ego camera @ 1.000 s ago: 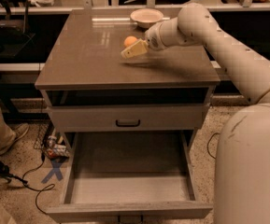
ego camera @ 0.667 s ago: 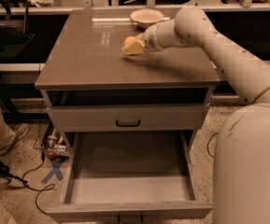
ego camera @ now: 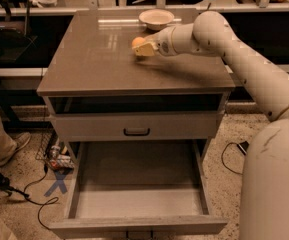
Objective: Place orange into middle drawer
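Grasp step: gripper [ego camera: 143, 48], at 12 o'clock, jaws clamped on orange [ego camera: 137, 41]; next, you lower it into the middle drawer [ego camera: 139, 204] at 6 o'clock.

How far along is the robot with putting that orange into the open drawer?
Done: the middle drawer is pulled out, its floor bare. In hand: the gripper is up at the tabletop, right against the orange; whether it has a grip does not show. Left: lifting the orange, carrying it down to the drawer and letting go.
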Controlling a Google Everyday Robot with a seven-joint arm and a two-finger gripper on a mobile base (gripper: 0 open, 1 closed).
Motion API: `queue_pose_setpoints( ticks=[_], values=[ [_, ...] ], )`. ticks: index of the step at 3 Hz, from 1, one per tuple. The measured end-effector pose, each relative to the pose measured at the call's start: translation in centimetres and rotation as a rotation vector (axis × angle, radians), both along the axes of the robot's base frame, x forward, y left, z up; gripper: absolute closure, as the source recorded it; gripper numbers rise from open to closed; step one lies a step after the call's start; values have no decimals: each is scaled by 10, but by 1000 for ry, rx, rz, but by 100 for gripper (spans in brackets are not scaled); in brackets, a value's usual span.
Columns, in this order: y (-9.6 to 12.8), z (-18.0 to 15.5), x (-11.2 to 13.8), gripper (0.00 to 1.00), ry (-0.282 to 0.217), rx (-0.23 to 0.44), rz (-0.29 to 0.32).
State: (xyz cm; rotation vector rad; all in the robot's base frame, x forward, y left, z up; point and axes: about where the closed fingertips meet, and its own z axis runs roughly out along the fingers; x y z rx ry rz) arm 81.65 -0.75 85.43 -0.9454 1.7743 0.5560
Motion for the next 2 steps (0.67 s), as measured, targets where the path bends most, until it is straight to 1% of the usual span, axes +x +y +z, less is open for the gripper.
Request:
queue_pose_setpoints(
  ticks=[1,2],
  values=[
    [-31,26,-25,100,-60,6,-32],
    [-86,52,-81,100,-97,-57,-44]
  ],
)
